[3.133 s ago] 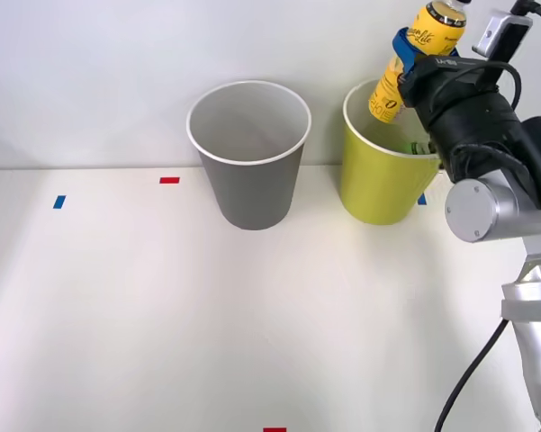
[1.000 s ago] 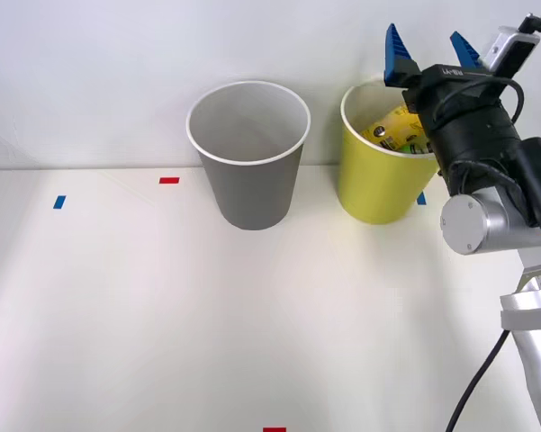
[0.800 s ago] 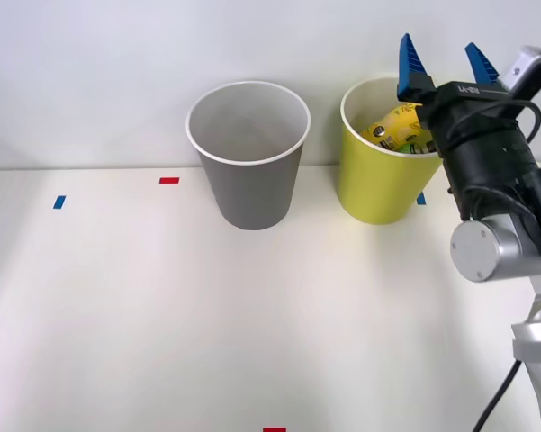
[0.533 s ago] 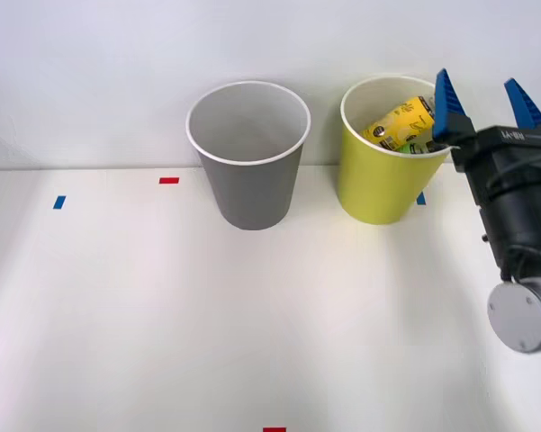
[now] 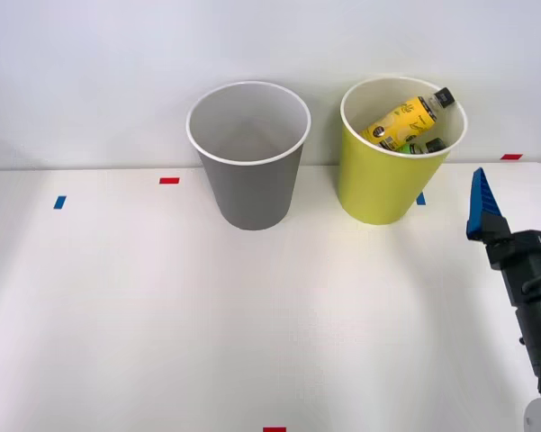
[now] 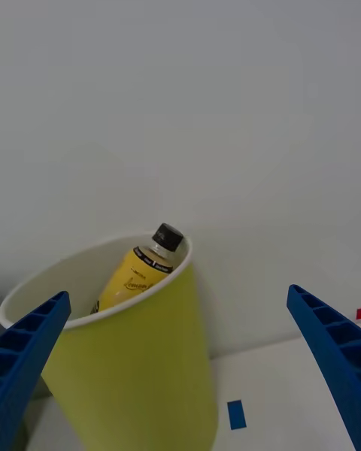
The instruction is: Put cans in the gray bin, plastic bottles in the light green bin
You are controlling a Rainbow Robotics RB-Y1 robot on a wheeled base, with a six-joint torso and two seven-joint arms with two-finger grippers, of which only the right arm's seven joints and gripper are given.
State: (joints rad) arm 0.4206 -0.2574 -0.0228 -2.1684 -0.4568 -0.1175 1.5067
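Front view, near edge: red tape mark (image 5: pixel 275 430) on white table (image 5: pixel 162 306). R. gripper (image 5: pixel 515 205) at table's right side, low in view, blue ribbed fingers (image 5: pixel 480 205) pointing up and spread wide, nothing between them; its black wrist body sits below. In the wrist view the same two fingers (image 6: pixel 30 346) stand far apart at the corners, w/ nothing held. Near the far edge: blue tape mark (image 5: pixel 59 202) at left, red tape mark (image 5: pixel 169 180) nearer the bins. Far edge, against white wall (image 5: pixel 90 72): gray bin (image 5: pixel 249 171) upright, white rim, inside appears bare as far as visible. Just right of it, apart, light green bin (image 5: pixel 383 180) upright, also white-rimmed. Inside it lies yellow-label bottle (image 5: pixel 403 121), tilted, black cap up and resting against far-right rim; a bit of green bottle (image 5: pixel 429 144) shows beneath it. Wrist view: bottle (image 6: pixel 139 274) leans w/ cap at rim of bin (image 6: pixel 135 368); small blue tape mark (image 6: pixel 236 414) on table beside bin base. Red mark (image 5: pixel 511 157) at far right by the wall.
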